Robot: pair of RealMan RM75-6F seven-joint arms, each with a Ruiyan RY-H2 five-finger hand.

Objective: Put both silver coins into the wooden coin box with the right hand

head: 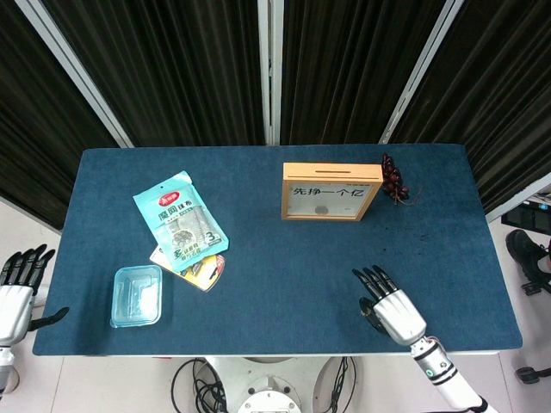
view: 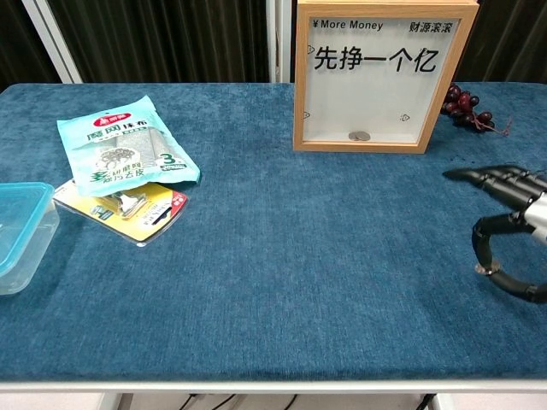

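The wooden coin box [head: 331, 191] [view: 385, 77] stands upright at the back of the blue table, its glass front facing me. One silver coin [view: 360, 136] lies inside it at the bottom. My right hand [head: 392, 310] [view: 513, 231] hovers just above the cloth at the front right. It pinches a second silver coin [view: 485, 269] between the thumb and a finger, while the other fingers stretch out forward. My left hand [head: 15, 288] hangs off the table's left edge with its fingers apart and nothing in it.
A bunch of dark grapes [head: 394, 181] [view: 466, 107] lies right of the box. On the left are a teal bag of cleaning cloths, a yellow packet [head: 202, 268] [view: 128, 207] under it, and a blue plastic container [head: 136, 295] [view: 19, 231].
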